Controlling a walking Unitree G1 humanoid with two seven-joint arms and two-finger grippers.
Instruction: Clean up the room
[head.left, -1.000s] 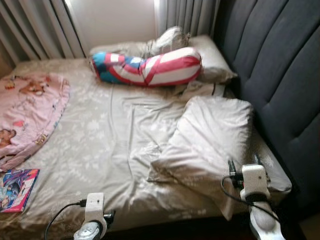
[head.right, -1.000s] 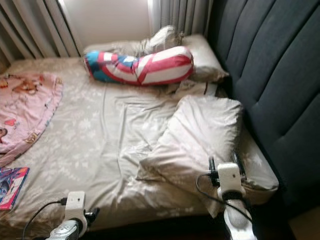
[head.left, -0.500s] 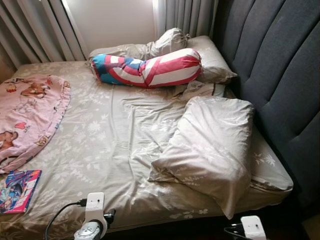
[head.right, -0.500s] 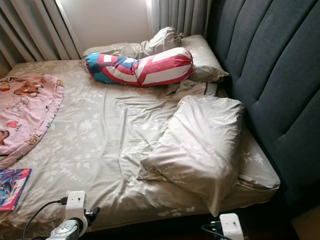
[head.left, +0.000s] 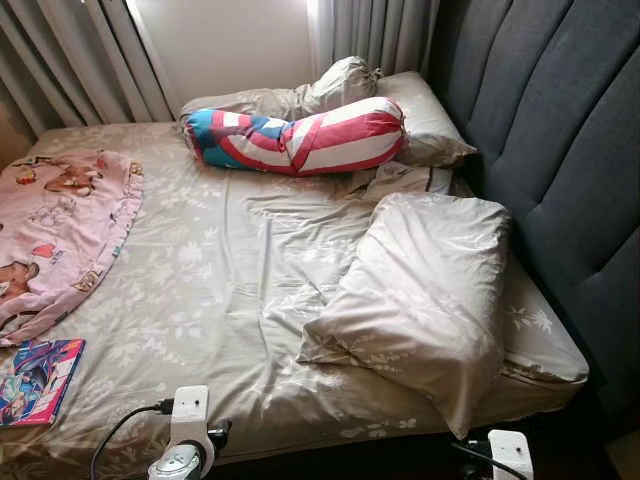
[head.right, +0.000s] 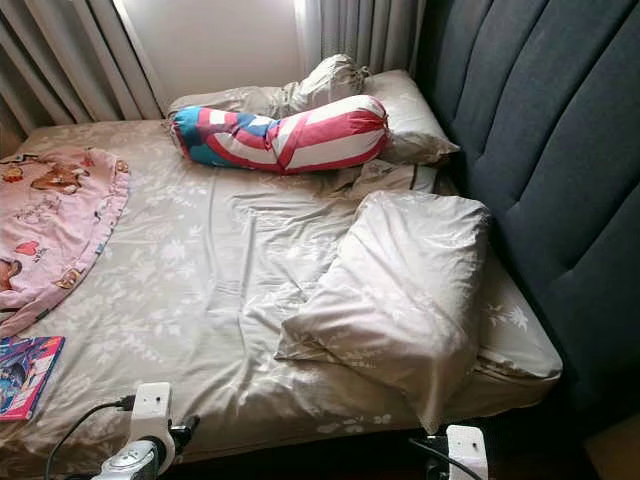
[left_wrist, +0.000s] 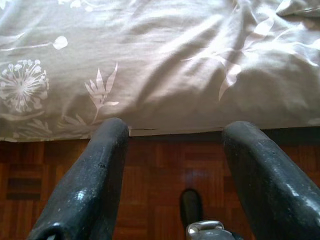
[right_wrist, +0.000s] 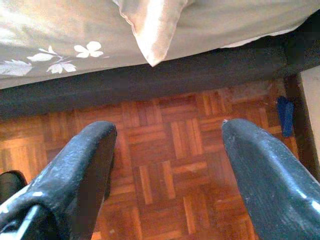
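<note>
A grey floral pillow lies askew near the bed's side edge, one corner overhanging it. A red, white and blue bolster lies across the far end against more pillows. A rumpled pink blanket and a colourful book lie at the left.

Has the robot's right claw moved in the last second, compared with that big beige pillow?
Yes. The right gripper, open, has dropped from beside the large beige floral pillow to below the bed's edge, over the parquet floor.
</note>
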